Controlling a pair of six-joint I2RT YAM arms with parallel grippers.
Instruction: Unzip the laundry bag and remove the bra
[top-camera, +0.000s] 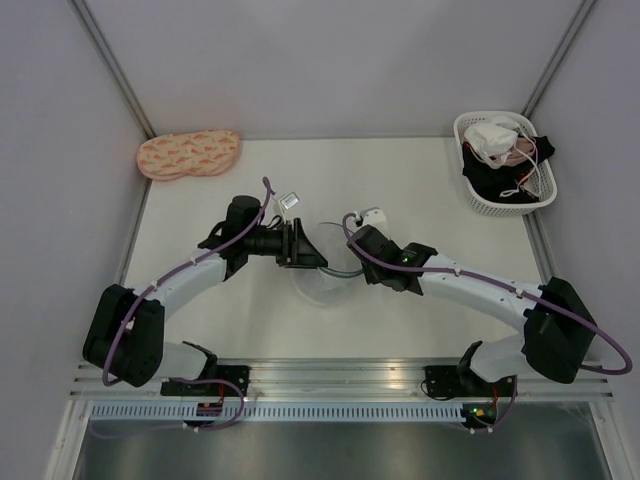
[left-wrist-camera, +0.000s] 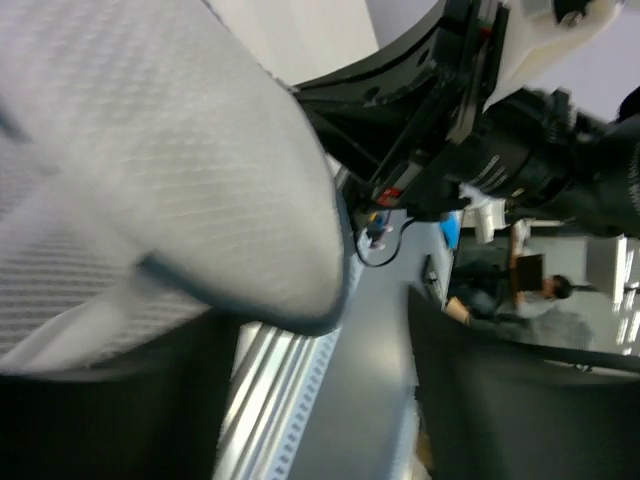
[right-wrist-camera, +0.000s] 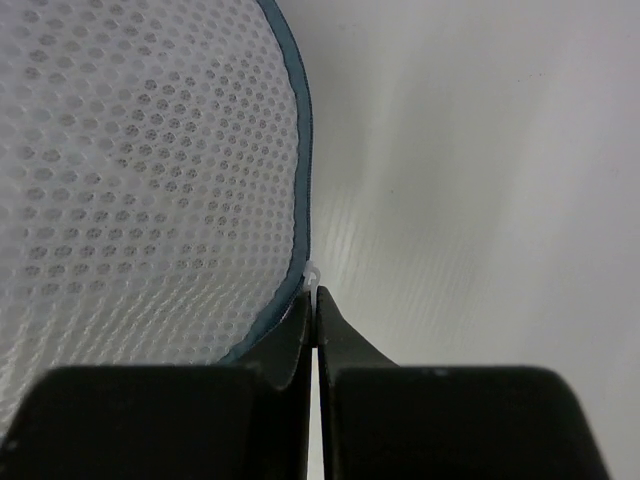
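The laundry bag (top-camera: 322, 284) is a white mesh pouch with a blue-grey rim, lying between my two grippers at the table's middle. In the right wrist view the bag (right-wrist-camera: 140, 180) fills the left, and my right gripper (right-wrist-camera: 316, 300) is shut on the small white zipper pull (right-wrist-camera: 314, 275) at its rim. My right gripper (top-camera: 348, 258) sits at the bag's right edge. My left gripper (top-camera: 305, 246) is at the bag's far left edge. In the left wrist view the bag (left-wrist-camera: 170, 170) presses close above one finger, and the left gripper (left-wrist-camera: 320, 400) has its jaws wide apart with nothing between them. The bra is in the basket at the back right.
A white lattice basket (top-camera: 540, 200) stands at the back right with a white pink-strapped bra (top-camera: 495, 138) and dark clothes in it. A peach patterned pad (top-camera: 188, 154) lies at the back left. A metal rail (top-camera: 340, 378) runs along the near edge.
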